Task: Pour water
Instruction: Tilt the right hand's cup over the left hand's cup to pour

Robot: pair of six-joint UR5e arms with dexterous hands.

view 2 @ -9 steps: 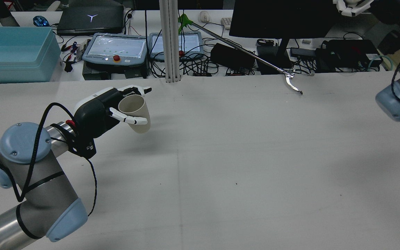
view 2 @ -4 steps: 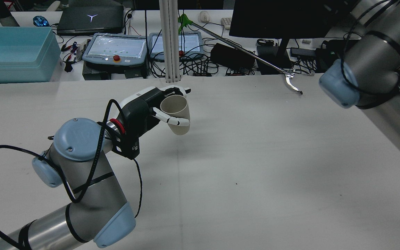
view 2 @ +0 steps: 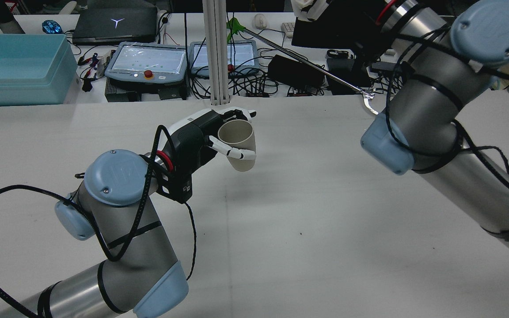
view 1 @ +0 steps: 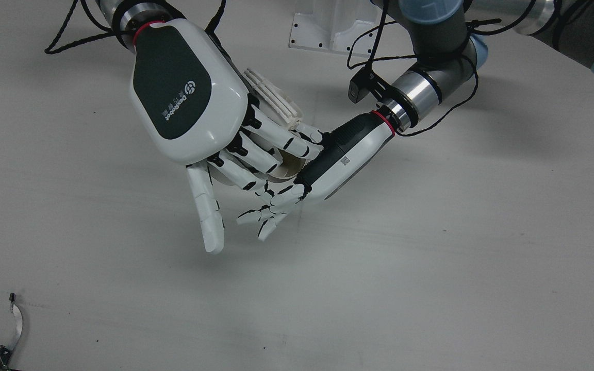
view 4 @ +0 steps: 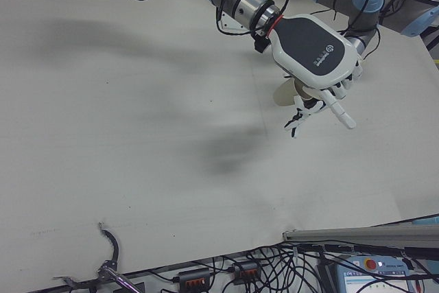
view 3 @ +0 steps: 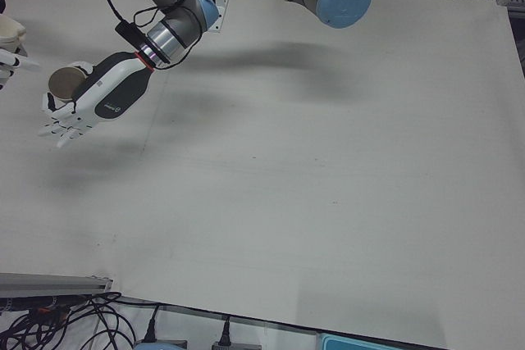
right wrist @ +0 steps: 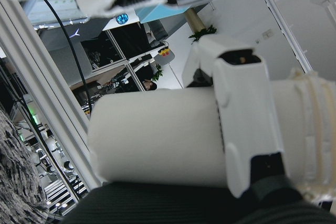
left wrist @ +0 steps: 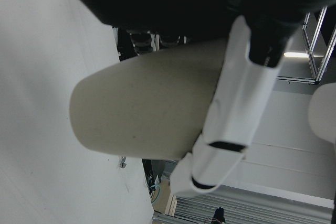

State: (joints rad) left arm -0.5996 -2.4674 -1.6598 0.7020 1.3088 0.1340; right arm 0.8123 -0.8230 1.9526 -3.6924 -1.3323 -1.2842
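My left hand [view 2: 192, 141] is shut on a beige cup [view 2: 238, 143] and holds it upright above the table, near the middle. The cup also shows in the left-front view [view 3: 64, 82] and the left hand view [left wrist: 142, 114]. My right hand [view 1: 188, 87] is high above the table, over the left hand [view 1: 328, 162]. It is shut on a white cup [right wrist: 157, 135] with a ribbed band [view 1: 274, 100]. Its fingers partly hide the beige cup [view 1: 291, 166]. In the rear view only the right hand's edge [view 2: 309, 8] shows at the top.
A metal grabber tool [view 2: 371, 106] lies at the table's far edge. Behind it are a blue bin [view 2: 16, 66], two teach pendants [view 2: 146, 62], a white post [view 2: 217, 53], a monitor and cables. The right arm [view 2: 435, 145] spans the right side.
My left arm has carried the beige cup rightward toward the table's middle. My right arm has swung in from the right, its hand staying high.
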